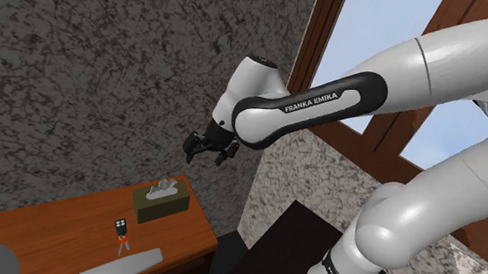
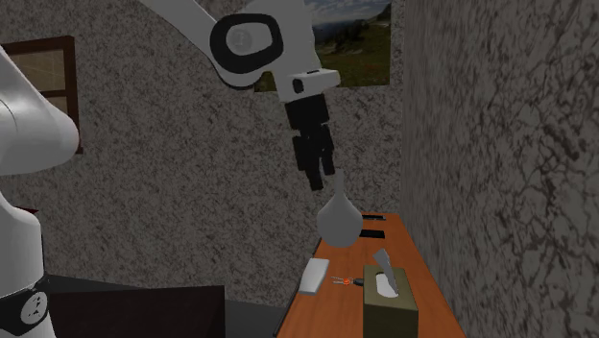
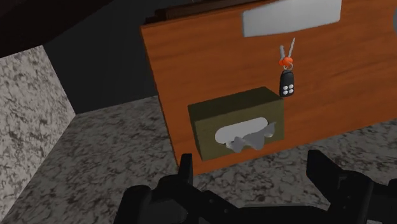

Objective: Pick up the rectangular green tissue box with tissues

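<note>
1. Start from where you are. The gripper hangs well above the desk with its fingers spread wide and nothing between them.
2. Find your target. The tissue box is olive green and sits at the very end of the desk, close to the rough stone wall. A white tissue sticks out of its top.
3. Line up before you drop. In the wrist view the fingers appear to straddle the box's long side, so you'll probably want to turn the wrist and close across the narrower width instead.
4. Centre the gripper over the middle of the box so neither finger presses down on the tissue.
5. Come straight down. The wall is near, so keep the hand vertical to stop the outer finger scraping it.
6. Mind the keys with their black fob, which lie just beside the box. The flat grey slab is farther off and shouldn't trouble you.
7. Close low on the side walls, gently, since the box will likely give under pressure. Then lift straight up.
</note>
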You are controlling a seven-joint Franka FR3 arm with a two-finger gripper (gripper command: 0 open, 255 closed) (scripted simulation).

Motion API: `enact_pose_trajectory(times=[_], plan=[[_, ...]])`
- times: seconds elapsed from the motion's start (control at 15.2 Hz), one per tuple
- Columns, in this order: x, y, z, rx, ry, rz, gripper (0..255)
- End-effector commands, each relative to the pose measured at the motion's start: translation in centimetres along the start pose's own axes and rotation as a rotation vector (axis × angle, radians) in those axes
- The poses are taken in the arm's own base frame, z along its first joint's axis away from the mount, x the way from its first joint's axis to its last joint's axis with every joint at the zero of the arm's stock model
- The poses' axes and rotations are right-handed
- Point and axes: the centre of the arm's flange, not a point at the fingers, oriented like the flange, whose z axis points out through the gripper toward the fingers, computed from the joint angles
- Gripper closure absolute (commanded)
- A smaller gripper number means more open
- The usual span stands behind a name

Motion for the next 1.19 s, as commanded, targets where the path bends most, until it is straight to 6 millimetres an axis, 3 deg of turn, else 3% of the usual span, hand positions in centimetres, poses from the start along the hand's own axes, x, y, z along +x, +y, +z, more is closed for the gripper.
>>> enact_pose_trajectory(times=[0.0,0.92,1.12], plan=[[0.1,-0.8,2.2,0.012,0.013,0.049,0],[4.0,-7.6,18.3,0.075,0.092,0.368,0],[4.1,-7.8,20.3,0.079,0.097,0.389,0]])
